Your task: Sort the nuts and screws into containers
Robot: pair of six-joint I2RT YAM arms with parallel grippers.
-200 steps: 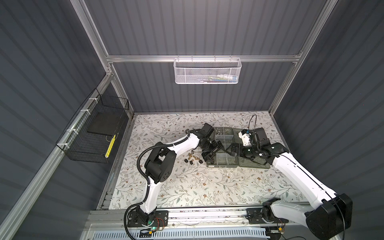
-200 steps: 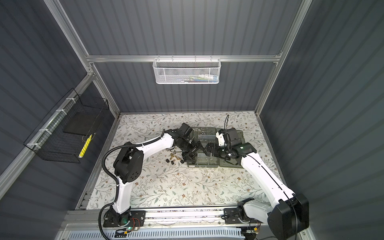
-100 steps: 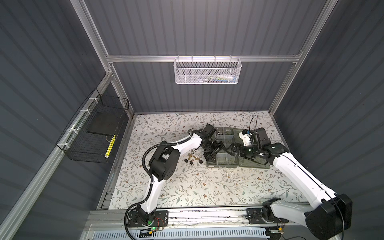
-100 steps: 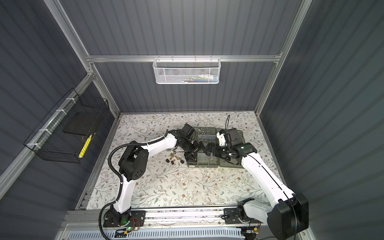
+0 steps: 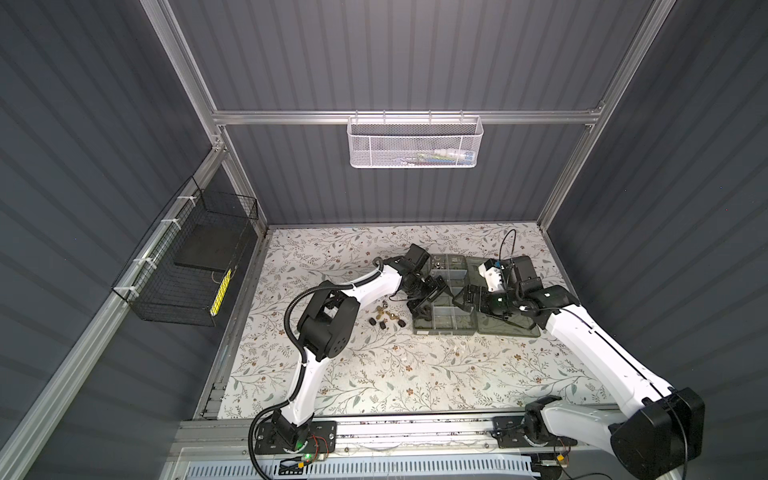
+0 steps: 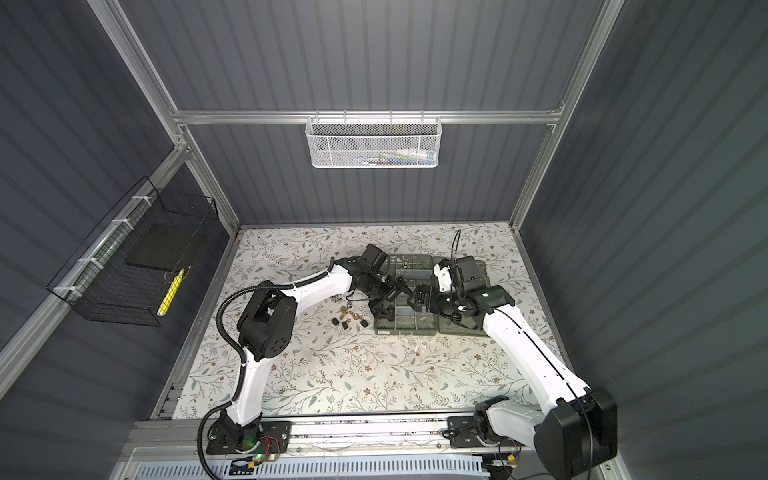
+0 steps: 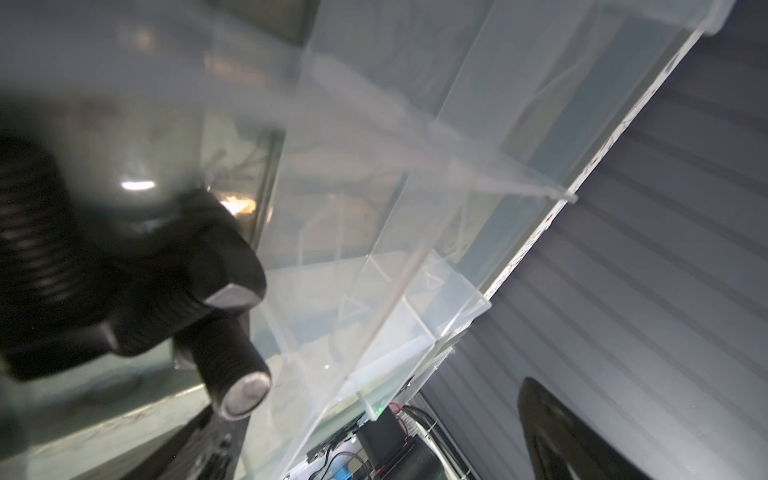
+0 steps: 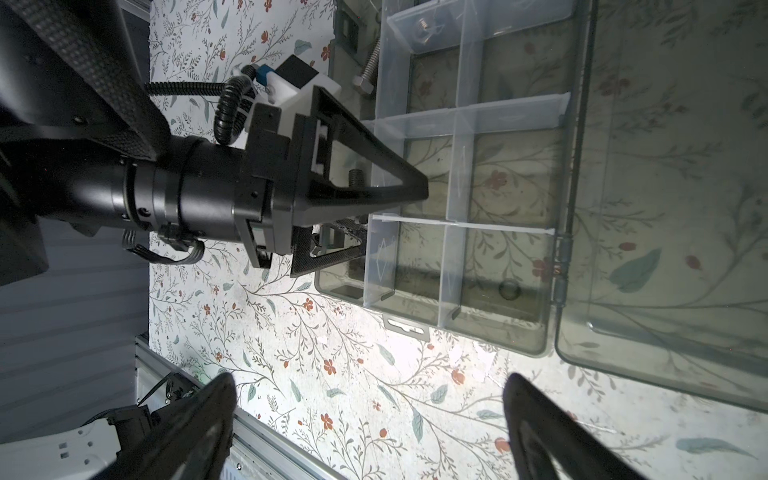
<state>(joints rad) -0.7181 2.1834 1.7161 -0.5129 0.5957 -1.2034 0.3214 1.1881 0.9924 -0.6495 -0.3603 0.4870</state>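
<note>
Left wrist view mostly blur: black screw [image 7: 187, 270] looms unfocused inside organiser box [image 5: 446, 331] compartment, which compartment unclear. Over box, left gripper [image 8: 395, 214] fingers spread; right gripper [image 8: 370, 380] fingers spread, nothing between, bases cut off. Loose screws and nuts [image 5: 384, 319] tiny, kinds indistinct, on floral surface [image 5: 374, 374] just beside box. Grey ribbed walls [image 5: 415, 54], white mesh basket [image 5: 413, 141], black wire basket [image 5: 187, 266]

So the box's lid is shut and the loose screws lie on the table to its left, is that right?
Not quite: the lid is open and lies flat beside the compartments, as the right wrist view shows. The loose screws do lie on the table to the left of the box.
</note>
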